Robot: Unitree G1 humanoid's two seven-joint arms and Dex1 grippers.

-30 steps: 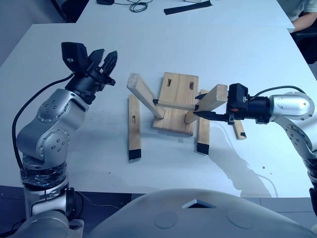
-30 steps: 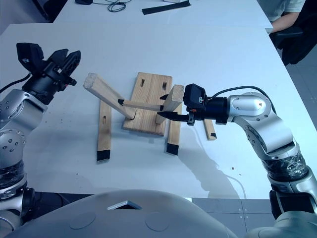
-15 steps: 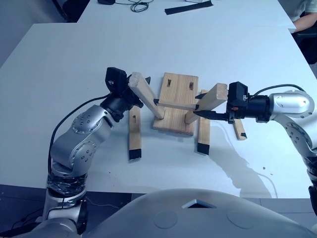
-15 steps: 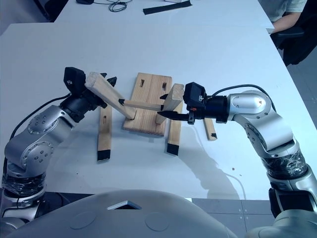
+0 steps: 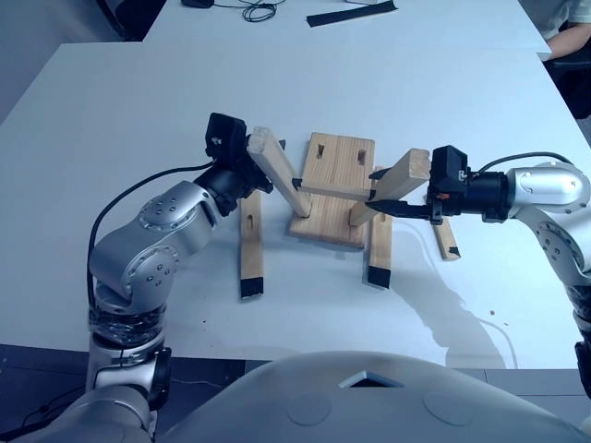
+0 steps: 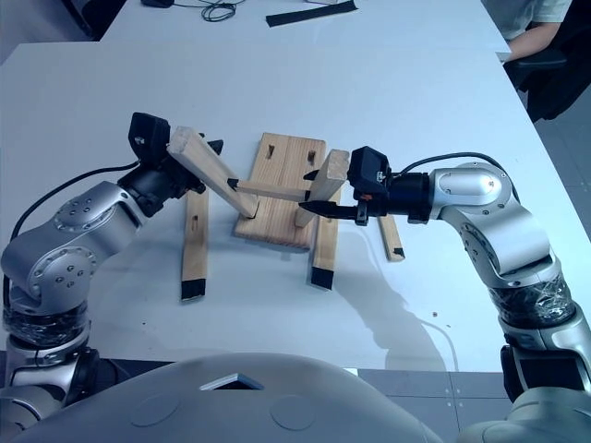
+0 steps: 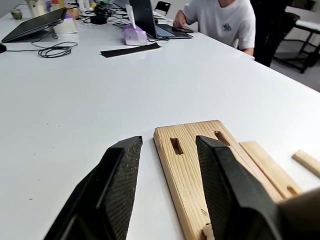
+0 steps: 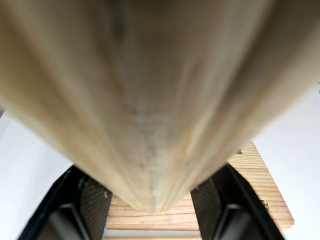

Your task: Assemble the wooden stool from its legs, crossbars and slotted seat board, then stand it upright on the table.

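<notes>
A partial frame of two wooden legs joined by a crossbar (image 5: 331, 192) stands fitted into the slotted seat board (image 5: 336, 153). My right gripper (image 5: 382, 194) is shut on the right leg (image 5: 399, 178), which sits between its fingers (image 8: 94, 200) in the right wrist view. The left leg (image 5: 275, 170) slants up toward my left gripper (image 5: 251, 177). That gripper (image 7: 167, 165) is open at the leg's upper end, with the seat board (image 7: 200, 160) visible past its fingers and the leg outside them.
Two loose legs lie flat on the white table, one (image 5: 249, 245) left of the seat board and one (image 5: 379, 247) right of it. A short crossbar (image 5: 446, 242) lies under my right arm. A black strip (image 5: 351, 14) and cables lie far back.
My left arm swung down from the far left to the upper end of the left leg. The frame in my right gripper shifted slightly right.
</notes>
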